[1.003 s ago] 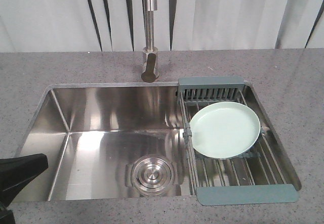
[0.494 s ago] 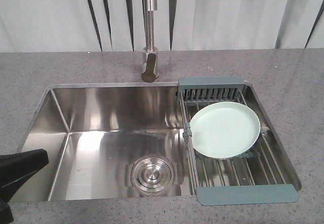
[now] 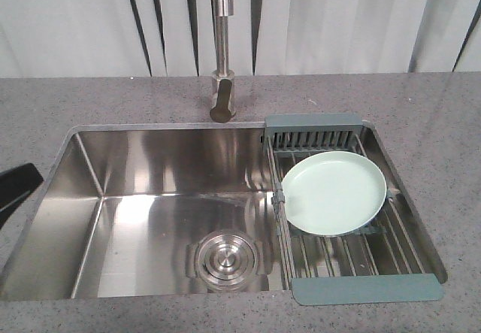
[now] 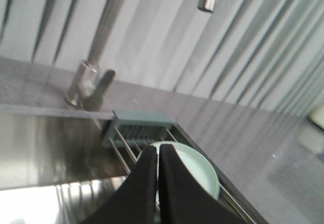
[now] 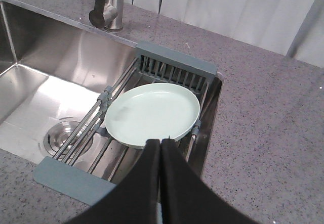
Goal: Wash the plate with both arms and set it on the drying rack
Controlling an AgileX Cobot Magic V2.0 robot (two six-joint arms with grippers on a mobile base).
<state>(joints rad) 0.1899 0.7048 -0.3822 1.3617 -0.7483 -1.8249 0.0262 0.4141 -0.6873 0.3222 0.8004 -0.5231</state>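
Observation:
The pale mint-green plate (image 3: 334, 192) lies flat on the steel rods of the drying rack (image 3: 364, 289), which spans the right end of the sink. No gripper touches it. My left gripper (image 3: 34, 173) shows only as a black tip at the left edge, over the counter beside the sink. In the left wrist view the left gripper (image 4: 158, 147) is shut and empty, with the plate (image 4: 200, 171) and rack (image 4: 142, 128) far beyond it. My right gripper (image 5: 160, 142) is shut and empty, held well back from the plate (image 5: 152, 113) and rack (image 5: 71, 179).
A steel faucet (image 3: 222, 47) stands behind the sink basin (image 3: 150, 190), which has a round drain (image 3: 224, 256) in its floor. Grey speckled countertop (image 3: 443, 122) surrounds the sink. Pleated curtain (image 3: 338, 17) hangs at the back.
The left arm's black tip has moved from the lower left corner over the sink up and left to the frame's edge. The plate and rack have not moved.

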